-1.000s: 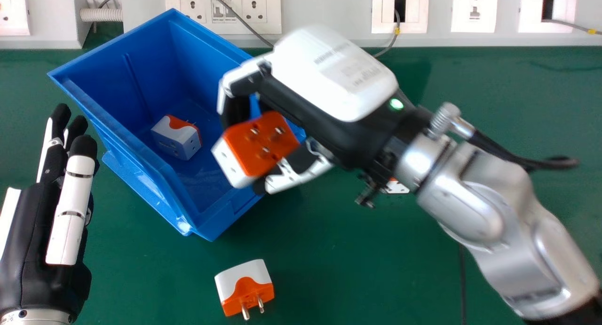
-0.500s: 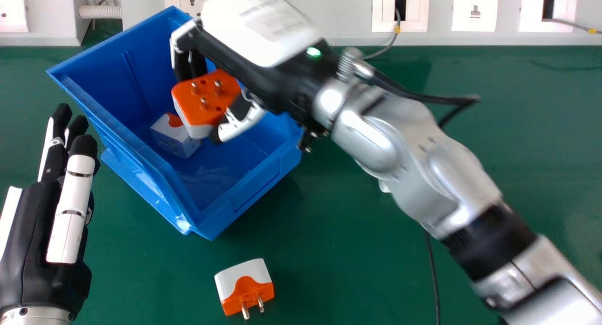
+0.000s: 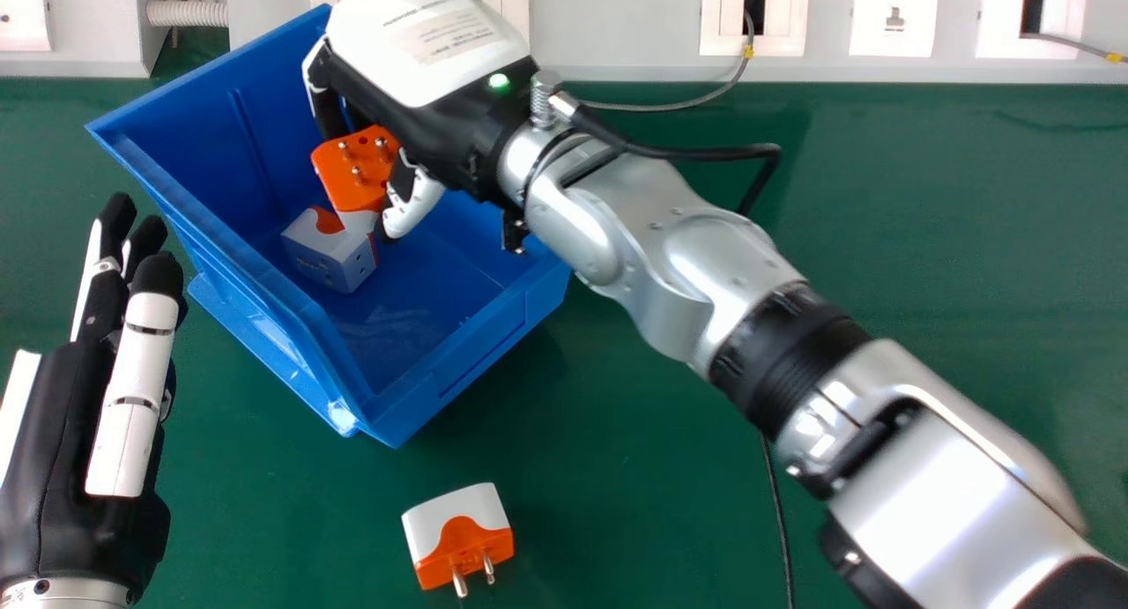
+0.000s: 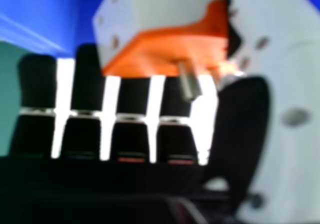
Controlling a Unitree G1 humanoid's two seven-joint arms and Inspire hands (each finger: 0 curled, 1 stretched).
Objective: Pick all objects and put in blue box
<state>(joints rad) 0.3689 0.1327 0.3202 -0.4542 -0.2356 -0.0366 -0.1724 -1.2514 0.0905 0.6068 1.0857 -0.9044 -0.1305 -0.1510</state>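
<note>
"Where are you in the job?"

"Placing, I judge; from the left, my left hand [image 3: 132, 397] is idle at the view's left edge, fingers straight; then comes the blue box [image 3: 476, 349], with a boxed plug adapter [image 3: 326, 255] on its floor; just right of that, the held plug adapter [image 3: 339, 173] hangs within the box's opening, prongs towards my camera; I can't tell whether the two touch."

"And next?"

"I should lower a little, then open the thumb away; after that, the loose plug adapter [image 3: 458, 538] on the green surface [image 3: 661, 503] wants fetching."

"Your pose?"

"My right hand [image 3: 423, 54] grasps its adapter between bent fingers and thumb, back upwards, fingers angled down into the box; rightwards, the silver forearm [image 3: 617, 230] slants over the box's rim towards the view's lower right corner."
</note>
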